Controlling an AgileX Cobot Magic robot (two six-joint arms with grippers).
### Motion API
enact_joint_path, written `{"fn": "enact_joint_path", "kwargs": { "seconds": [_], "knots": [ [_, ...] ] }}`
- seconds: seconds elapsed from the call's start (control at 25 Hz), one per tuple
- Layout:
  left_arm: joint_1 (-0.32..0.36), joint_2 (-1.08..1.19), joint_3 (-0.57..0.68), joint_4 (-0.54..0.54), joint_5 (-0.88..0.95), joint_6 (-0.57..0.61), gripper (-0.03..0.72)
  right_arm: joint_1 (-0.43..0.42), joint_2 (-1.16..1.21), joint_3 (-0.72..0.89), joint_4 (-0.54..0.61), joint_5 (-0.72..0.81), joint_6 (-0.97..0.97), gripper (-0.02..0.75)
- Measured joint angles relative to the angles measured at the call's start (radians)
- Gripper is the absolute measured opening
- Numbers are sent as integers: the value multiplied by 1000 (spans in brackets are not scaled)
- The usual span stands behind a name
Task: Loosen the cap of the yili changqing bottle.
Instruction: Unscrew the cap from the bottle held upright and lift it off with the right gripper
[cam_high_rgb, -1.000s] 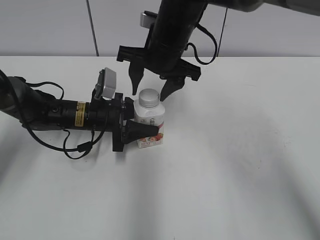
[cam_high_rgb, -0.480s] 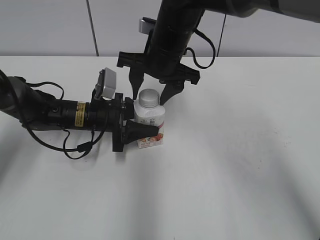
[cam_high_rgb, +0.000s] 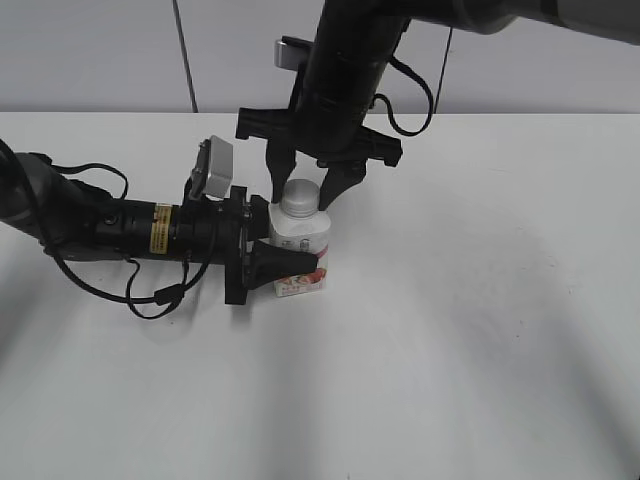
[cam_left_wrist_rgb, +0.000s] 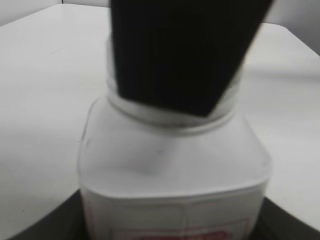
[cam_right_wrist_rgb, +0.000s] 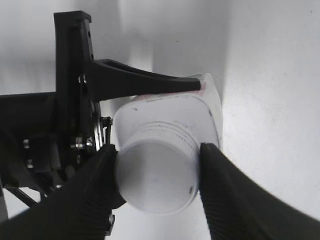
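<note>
The yili changqing bottle (cam_high_rgb: 298, 240), white and squarish with a pink and red label, stands on the white table (cam_high_rgb: 450, 350). My left gripper (cam_high_rgb: 293, 252) comes in sideways from the left and is shut on the bottle's body (cam_left_wrist_rgb: 172, 170). The white round cap (cam_high_rgb: 300, 198) sits on top. My right gripper (cam_high_rgb: 303, 190) hangs straight down over it, with both fingers pressed on the cap's sides (cam_right_wrist_rgb: 157, 175). In the left wrist view, a black right finger (cam_left_wrist_rgb: 175, 50) hides most of the cap.
Black cables (cam_high_rgb: 150, 295) trail from the left arm across the table at the left. A grey panelled wall (cam_high_rgb: 100, 50) runs behind the table's far edge.
My right gripper has come down over the cap and its fingers have drawn in from a wide spread onto the cap's sides. The left gripper and the bottle have not moved.
</note>
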Motion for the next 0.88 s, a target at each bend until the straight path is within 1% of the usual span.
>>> {"fn": "enact_joint_path", "kwargs": {
  "seconds": [0.08,0.2,0.52,0.88],
  "knots": [
    [0,0,0,3,0,1,397,0,0,0,2,4,-36,403],
    [0,0,0,12,-2,1,397,0,0,0,9,9,-143,401],
    [0,0,0,27,-7,5,396,0,0,0,19,28,-494,400],
    [-1,0,0,31,-11,9,394,0,0,-2,21,39,-997,398]
  ]
}}
